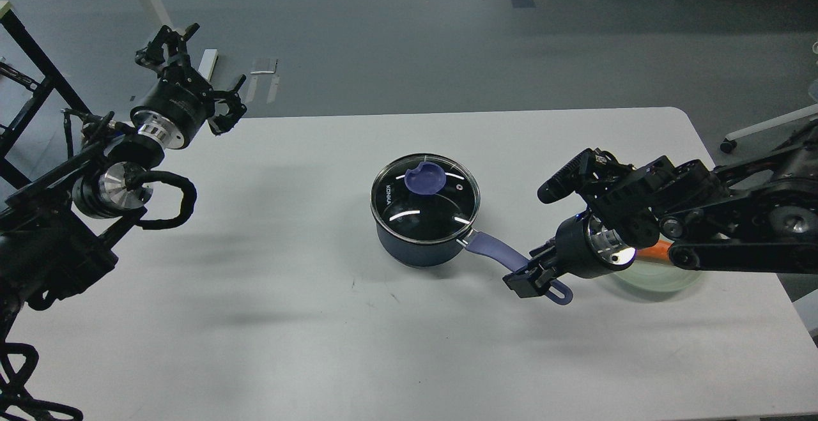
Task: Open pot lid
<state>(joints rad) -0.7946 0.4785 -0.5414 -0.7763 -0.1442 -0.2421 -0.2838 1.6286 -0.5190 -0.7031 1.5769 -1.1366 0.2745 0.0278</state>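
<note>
A dark blue pot [418,242] stands in the middle of the white table [287,344]. Its glass lid [425,200] is on the pot and has a blue knob [426,179]. The pot's blue handle [495,250] runs to the lower right. My right gripper [529,278] sits right at the far part of the handle, just before its loop end [560,294]. Its dark fingers cannot be told apart. My left gripper [198,77] is open and empty, high over the table's far left corner, far from the pot.
A pale green plate [652,279] lies at the right, behind my right arm, with an orange carrot [652,252] on it, mostly hidden. A black frame [32,82] stands off the table at the far left.
</note>
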